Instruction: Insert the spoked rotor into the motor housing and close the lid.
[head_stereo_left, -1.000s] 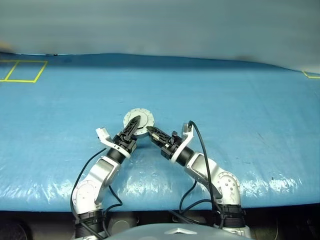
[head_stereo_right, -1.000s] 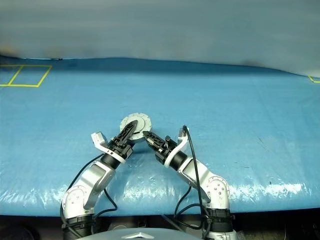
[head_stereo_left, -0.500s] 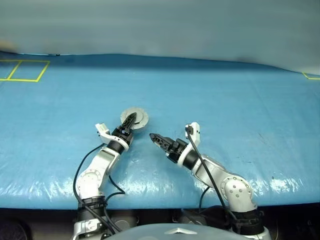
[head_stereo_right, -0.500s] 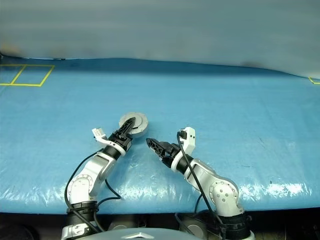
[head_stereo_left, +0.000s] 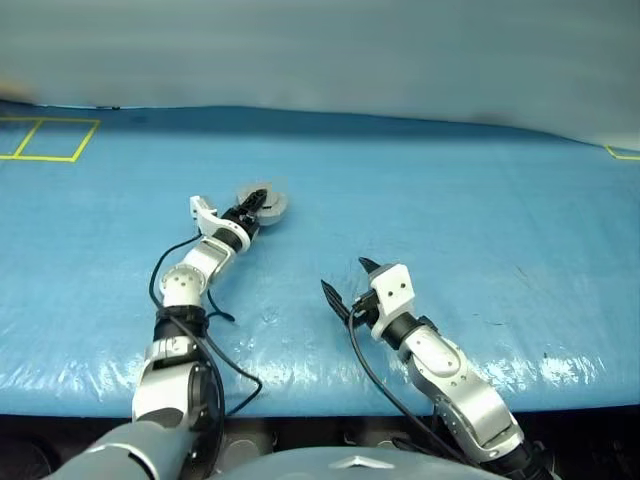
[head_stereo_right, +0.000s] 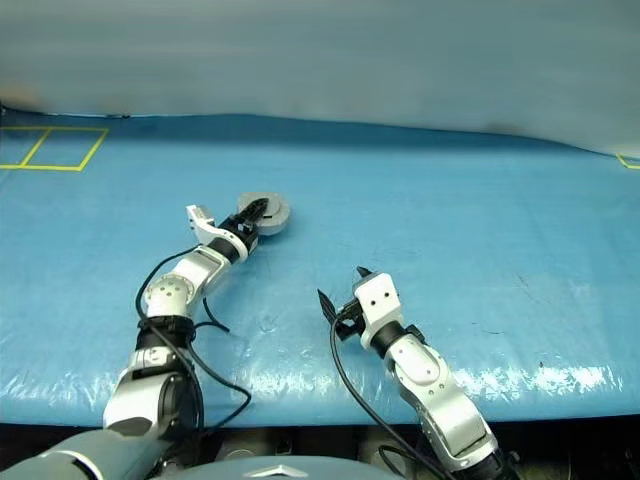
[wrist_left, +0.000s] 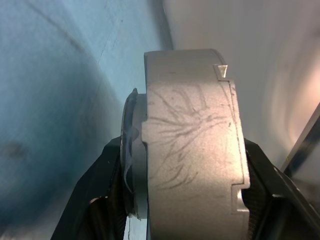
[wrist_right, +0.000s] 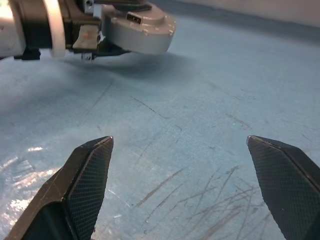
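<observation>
Now the left tool (head_stereo_left: 256, 203) clamps the motor housing (head_stereo_left: 271, 204); the right tool (head_stereo_left: 345, 283) gapes empty, well apart.

L gripper (head_stereo_left: 258, 203) clamped on round silver motor housing (head_stereo_left: 272, 205), arm stretched out; R gripper (head_stereo_left: 346, 282) spread wide, nothing between fingers, well apart.

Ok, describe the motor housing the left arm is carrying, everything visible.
The motor housing is a round, shallow, silver-grey drum, apparently cast metal, with a scratched side wall and small notches along its rim. The left gripper clamps it across its flat faces and holds it just above the blue table cover, out ahead of the robot.
</observation>
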